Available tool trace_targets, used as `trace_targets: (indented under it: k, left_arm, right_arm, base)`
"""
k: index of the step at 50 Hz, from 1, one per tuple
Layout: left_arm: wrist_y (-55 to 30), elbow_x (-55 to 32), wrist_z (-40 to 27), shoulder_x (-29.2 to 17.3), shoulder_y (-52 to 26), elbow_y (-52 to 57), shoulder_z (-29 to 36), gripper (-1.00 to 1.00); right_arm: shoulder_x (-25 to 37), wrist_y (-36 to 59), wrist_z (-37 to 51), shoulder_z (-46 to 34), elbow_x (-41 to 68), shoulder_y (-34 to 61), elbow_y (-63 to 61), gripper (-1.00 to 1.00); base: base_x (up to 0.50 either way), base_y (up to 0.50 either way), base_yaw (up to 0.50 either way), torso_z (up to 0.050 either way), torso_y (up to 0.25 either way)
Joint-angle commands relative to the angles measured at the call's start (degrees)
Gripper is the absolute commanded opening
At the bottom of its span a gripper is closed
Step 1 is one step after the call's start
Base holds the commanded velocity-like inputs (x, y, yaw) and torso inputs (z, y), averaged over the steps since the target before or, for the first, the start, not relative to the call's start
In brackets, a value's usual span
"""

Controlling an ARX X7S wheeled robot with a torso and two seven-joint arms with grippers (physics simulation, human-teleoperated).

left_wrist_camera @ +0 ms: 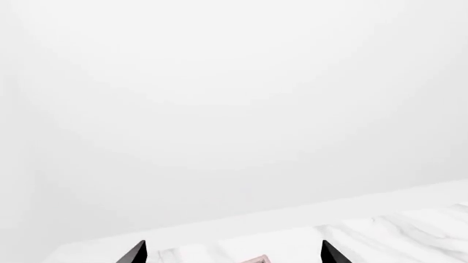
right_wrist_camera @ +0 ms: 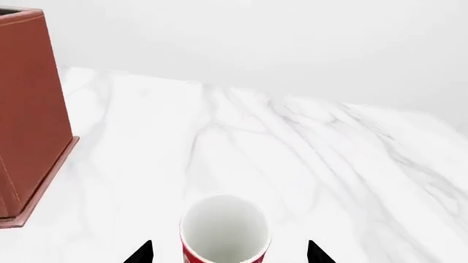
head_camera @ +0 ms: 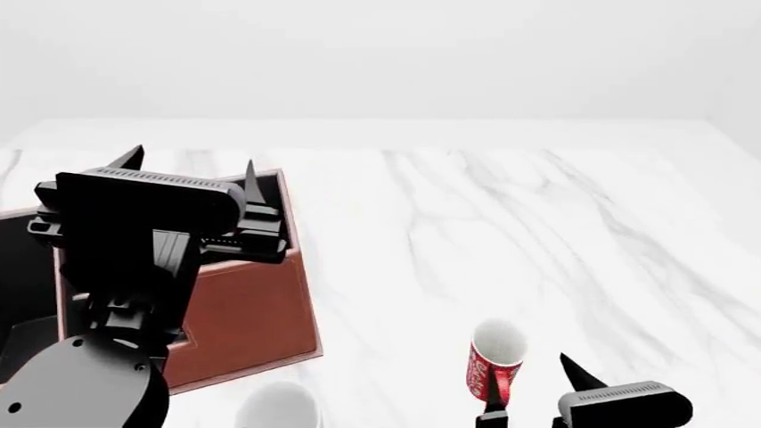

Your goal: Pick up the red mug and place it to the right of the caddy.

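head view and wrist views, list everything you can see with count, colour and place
red mug: 1, red with white lettering and white inside, near table edge, right of the caddy, between the right claw's fingers
caddy: 1, reddish-brown with black lining, left side of table
white mug: 1, white, near edge in front of the caddy, partly cut off
table: 1, white marble
left claw: 1, black, raised above the caddy, open
right claw: 1, black, open around the red mug
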Motion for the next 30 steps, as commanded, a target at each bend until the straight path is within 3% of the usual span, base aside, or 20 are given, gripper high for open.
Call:
trace_targets:
  k: [1,30]
  left_arm:
    - [-0.3,0.8,1.5,1.0,-0.1,0.8,-1.8,1.0]
    - [0.0,-0.4,0.7,0.7,0.0,0.5,-2.0,1.0]
  right_arm:
    - [-0.7,-0.7,-2.6,-0.7,-2.2,-1.0,3.3,1.0]
    - [-1.3,-0.1,-2.8,-2.5,-2.2,1.1,7.7,1.0]
  base:
    - [0.0,0.0,0.0,0.0,0.0]
    - [0.0,0.0,0.0,0.0,0.0]
